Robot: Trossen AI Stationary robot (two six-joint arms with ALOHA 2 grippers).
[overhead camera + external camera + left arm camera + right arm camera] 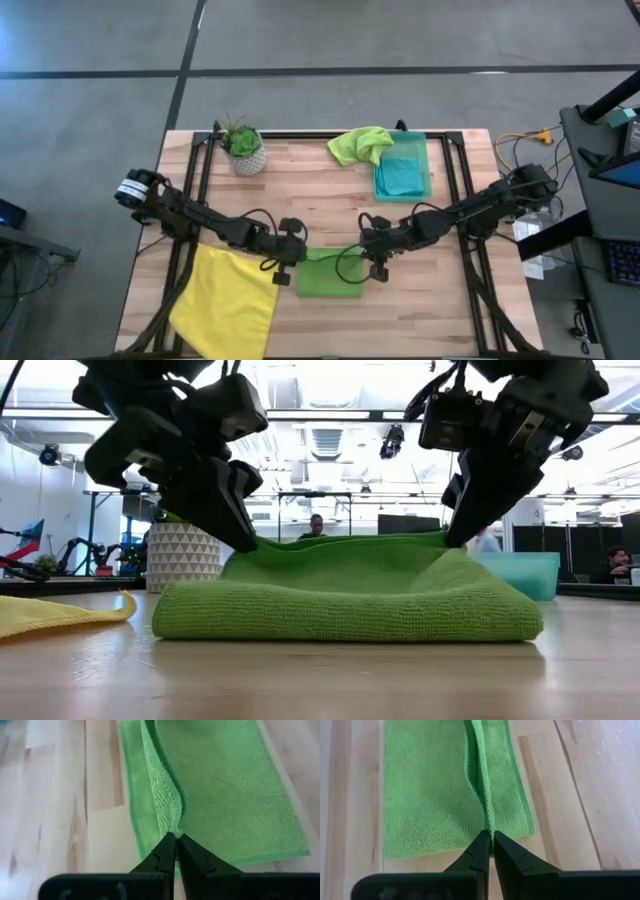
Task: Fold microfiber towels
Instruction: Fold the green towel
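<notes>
A lime green microfiber towel (pixel 330 275) lies folded on the table near its front middle, its rounded fold (pixel 350 615) toward the near edge. My left gripper (pixel 285 262) is shut on its left end and my right gripper (pixel 375 262) on its right end. A bright yellow towel (pixel 225 300) lies flat at the front left, reaching the near edge. Another lime green towel (pixel 360 145) hangs over the rim of a teal bin (pixel 428 160), and a teal towel (pixel 400 176) lies inside it. My left gripper pinches the raised far edge of the towel's upper layer (pixel 170 817) at its left end, between its two fingers (pixel 165 852). The fingers slant down from the table's left. The edge stands up as a ridge; the towel's remaining part lies on the table. My right gripper pinches the same raised edge (pixel 488 817) at the towel's right end, between its two fingers (pixel 507 852), slanting down from the table's right. The edge (pixel 350 542) runs as a ridge between both grippers, slightly lifted, with the lower layers flat on the wood.
A potted plant (pixel 243 150) stands at the back left. The bin occupies the back right. Black rails (pixel 195 185) run along the table's left and right sides. Bare wood (pixel 330 200) lies between the folded towel and the far edge.
</notes>
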